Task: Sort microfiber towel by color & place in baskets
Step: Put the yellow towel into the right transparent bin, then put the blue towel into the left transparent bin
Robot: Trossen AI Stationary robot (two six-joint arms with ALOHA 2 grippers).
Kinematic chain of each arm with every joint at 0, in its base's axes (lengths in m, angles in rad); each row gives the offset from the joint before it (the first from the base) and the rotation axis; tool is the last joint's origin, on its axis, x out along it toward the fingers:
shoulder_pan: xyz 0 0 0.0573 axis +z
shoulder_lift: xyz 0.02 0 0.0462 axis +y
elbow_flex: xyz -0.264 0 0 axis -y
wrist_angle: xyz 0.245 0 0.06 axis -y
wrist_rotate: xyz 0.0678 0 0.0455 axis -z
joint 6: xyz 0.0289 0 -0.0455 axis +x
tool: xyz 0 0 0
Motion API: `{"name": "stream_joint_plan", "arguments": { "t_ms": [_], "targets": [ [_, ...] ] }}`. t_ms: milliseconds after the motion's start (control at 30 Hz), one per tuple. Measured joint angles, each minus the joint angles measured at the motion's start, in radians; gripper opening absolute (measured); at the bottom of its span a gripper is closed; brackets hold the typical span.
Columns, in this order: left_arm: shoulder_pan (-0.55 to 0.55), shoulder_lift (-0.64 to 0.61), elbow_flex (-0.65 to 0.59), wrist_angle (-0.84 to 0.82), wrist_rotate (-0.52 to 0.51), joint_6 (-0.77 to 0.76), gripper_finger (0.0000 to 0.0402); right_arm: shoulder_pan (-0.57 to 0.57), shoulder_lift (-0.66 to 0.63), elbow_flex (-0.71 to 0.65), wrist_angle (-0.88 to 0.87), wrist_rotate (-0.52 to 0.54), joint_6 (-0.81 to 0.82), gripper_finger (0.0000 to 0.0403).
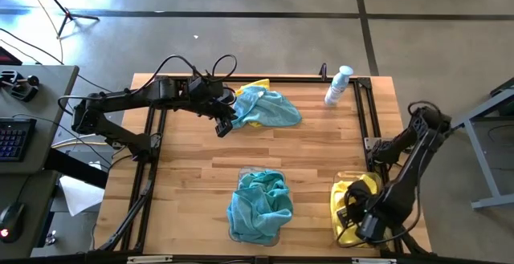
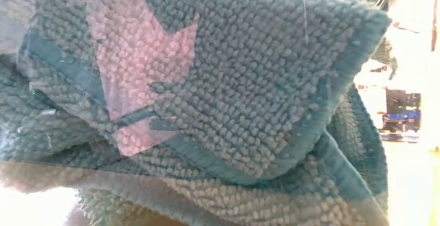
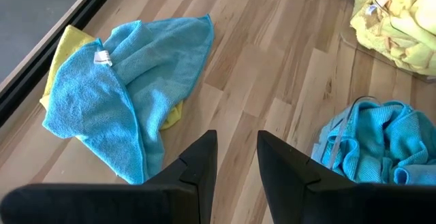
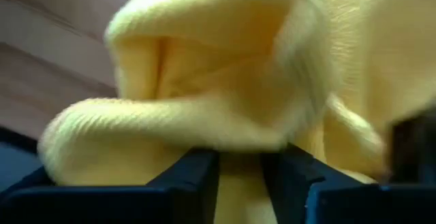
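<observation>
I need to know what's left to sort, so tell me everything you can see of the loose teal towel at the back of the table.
The teal towel is a soft, fine-looped cloth with a small white tag at its hem. It lies crumpled and partly folded on the wooden table, outside both bins. It covers most of a yellow towel, whose edges show beneath it. The left hand hangs beside it, fingers apart, not touching.

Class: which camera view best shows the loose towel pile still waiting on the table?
The left wrist view: the loose towel pile lies unobstructed, teal over yellow. The high view shows it smaller, beside the left gripper. The low and right wrist views miss it.
</observation>
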Motion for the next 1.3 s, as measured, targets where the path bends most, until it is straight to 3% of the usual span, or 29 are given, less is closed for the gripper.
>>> {"name": "stream_joint_plan", "arguments": {
  "t_ms": [267,433,667,867,1167,1300],
  "targets": [
    [0.000,0.000,0.000,0.000,0.000,0.000,0.0091,-0.001,0.002,-0.306,0.377,0.001,0.018,0.0053],
    [0.000,0.000,0.000,0.000,0.000,0.000,0.0091,-0.001,-0.001,-0.361,0.433,0.003,0.033,0.0046],
    [0.000,0.000,0.000,0.000,0.000,0.001,0.0091,-0.001,0.008,-0.242,0.262,0.000,-0.008,0.0059],
    [0.000,0.000,0.000,0.000,0.000,0.001,0.0091,-0.001,0.008,-0.059,0.040,-0.001,-0.022,0.0083],
    [0.000,0.000,0.000,0.000,0.000,0.000,0.0091,-0.001,0.008,0.164,-0.164,0.004,-0.199,0.0115],
    [0.000,0.000,0.000,0.003,-0.001,-0.043,0.0091,0.011,0.007,0.215,-0.286,0.121,-0.280,0.0102]
  ]
}}
